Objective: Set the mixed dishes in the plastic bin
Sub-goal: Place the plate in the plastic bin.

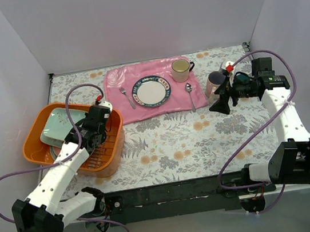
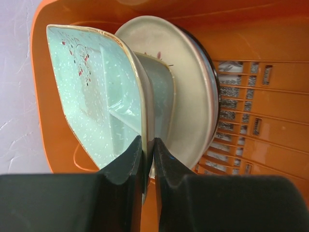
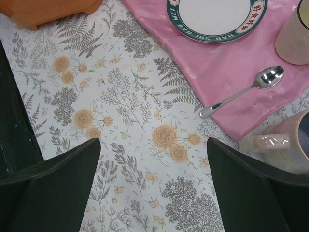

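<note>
Left wrist: my left pincer [image 2: 148,145] clamps green divided tray [image 2: 91,96] rim inside orange bin [image 2: 270,34]; settle it against cream plate [image 2: 193,106], then release.

The left gripper [image 2: 148,147] pinches the pale green divided tray [image 2: 91,96] at six o'clock, a cream plate [image 2: 190,92] at its three o'clock.

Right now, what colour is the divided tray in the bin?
Pale green tray, white speckles; left wrist view.

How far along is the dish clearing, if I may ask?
Done: a cream plate sits in the orange bin. In hand: the left pincer grips the pale green tray there. Left: the pink mug, on the table by the open right pincer.
</note>
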Available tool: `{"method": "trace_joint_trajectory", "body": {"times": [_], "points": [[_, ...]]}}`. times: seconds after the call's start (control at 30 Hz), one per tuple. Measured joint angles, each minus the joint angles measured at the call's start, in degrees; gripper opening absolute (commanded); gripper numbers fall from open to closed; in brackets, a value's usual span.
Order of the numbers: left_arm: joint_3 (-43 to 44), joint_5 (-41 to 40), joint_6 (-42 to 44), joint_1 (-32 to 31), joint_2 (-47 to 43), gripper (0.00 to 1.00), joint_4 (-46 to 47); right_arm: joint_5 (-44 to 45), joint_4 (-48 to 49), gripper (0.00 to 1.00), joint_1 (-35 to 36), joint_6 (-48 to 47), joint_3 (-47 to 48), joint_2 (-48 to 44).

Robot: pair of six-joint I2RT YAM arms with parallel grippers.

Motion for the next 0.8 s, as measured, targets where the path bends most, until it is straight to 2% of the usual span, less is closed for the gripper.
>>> {"method": "trace_joint_trajectory", "body": {"times": [0.37,0.7,0.8], "points": [[-6.6,2.4,7.0,5.8,-2.1,0.00,8.9,0.0,-0.1,0.99,0.0,0.0,-1.2,-0.2],[-11.0,4.0,9.1,7.9,-3.0,0.00,10.8,-0.1,0.0,0.99,0.0,0.0,-1.6,-0.5],[-11.5,4.0,9.4,8.0,-3.7,0.14,11.2,-0.2,-0.1,0.99,0.0,0.0,-2.4,-0.7]]}}
